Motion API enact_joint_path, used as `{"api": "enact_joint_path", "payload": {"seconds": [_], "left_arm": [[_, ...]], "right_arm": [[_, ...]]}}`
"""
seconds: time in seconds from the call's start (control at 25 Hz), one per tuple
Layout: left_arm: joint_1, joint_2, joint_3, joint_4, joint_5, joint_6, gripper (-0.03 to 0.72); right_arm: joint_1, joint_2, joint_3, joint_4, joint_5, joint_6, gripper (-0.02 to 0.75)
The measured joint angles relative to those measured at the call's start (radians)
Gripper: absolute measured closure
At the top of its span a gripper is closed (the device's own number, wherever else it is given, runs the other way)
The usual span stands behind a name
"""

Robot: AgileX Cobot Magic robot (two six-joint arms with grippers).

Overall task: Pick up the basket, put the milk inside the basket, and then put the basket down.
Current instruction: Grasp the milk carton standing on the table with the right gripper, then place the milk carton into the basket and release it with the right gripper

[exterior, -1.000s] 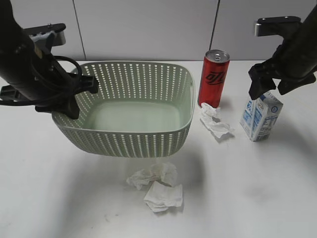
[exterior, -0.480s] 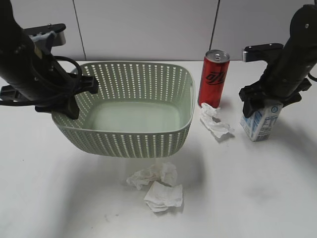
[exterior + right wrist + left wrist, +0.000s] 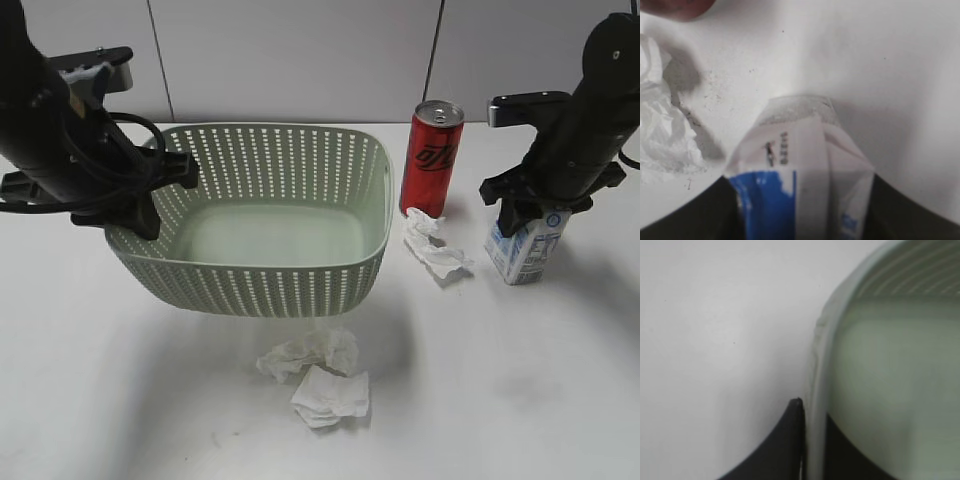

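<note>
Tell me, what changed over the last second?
The right gripper came down from above the milk and now straddles its top. The left gripper kept its hold on the basket; the can and tissues stayed put.

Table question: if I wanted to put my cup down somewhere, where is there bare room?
The near left of the table, in front of the basket, is bare, and so is the near right beyond the crumpled tissues. It is crowded between the basket, red can, tissue and milk.
</note>
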Motion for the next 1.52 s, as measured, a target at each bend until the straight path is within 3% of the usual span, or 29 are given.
{"api": "enact_joint_path", "payload": {"seconds": [0.32,0.84,0.96,1.2,1.52], "left_arm": [[0.000,0.000,0.000,0.002,0.000,-0.001,0.680],[0.000,0.021,0.000,-0.011,-0.020,-0.001,0.680],[0.000,0.074,-0.002,-0.011,-0.036,-0.001,0.680],[0.000,0.147,-0.002,-0.010,-0.071,-0.001,0.681],[0.000,0.149,-0.006,-0.017,-0.093,-0.001,0.681]], "right_arm": [[0.000,-0.042,-0.005,0.009,0.049,0.012,0.420],[0.018,-0.389,-0.005,0.016,0.266,0.004,0.420],[0.077,-0.462,-0.005,0.016,0.300,-0.001,0.420],[0.273,-0.491,-0.042,0.031,0.343,-0.003,0.420],[0.479,-0.364,-0.237,0.103,0.308,-0.003,0.420]]}}
